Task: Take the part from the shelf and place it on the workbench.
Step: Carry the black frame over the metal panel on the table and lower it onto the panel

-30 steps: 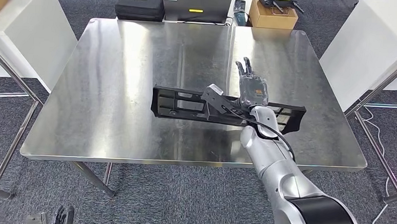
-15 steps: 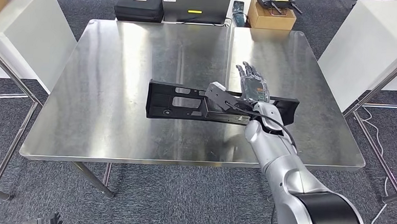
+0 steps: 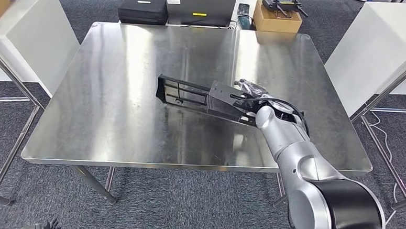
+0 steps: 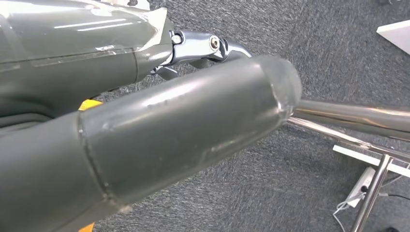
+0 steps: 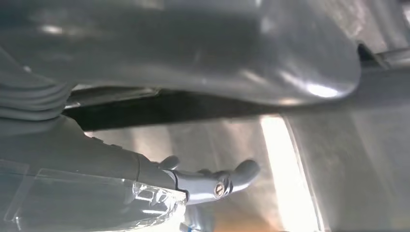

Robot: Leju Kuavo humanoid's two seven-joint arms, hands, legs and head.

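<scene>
One long black plastic part [image 3: 202, 96] with slotted openings lies slanted across the middle of the shiny steel counter [image 3: 112, 99], its near end under the right hand [image 3: 250, 91]. That hand rests on the part; whether its fingers grip it I cannot tell. The left hand [image 4: 145, 121] hangs over grey carpet, fingers apart, holding nothing.

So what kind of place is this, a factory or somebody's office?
More likely a robot test lab or workshop than a factory: a bare steel workbench on grey carpet, white partition blocks around it, and equipment cases and a cardboard box behind.
</scene>
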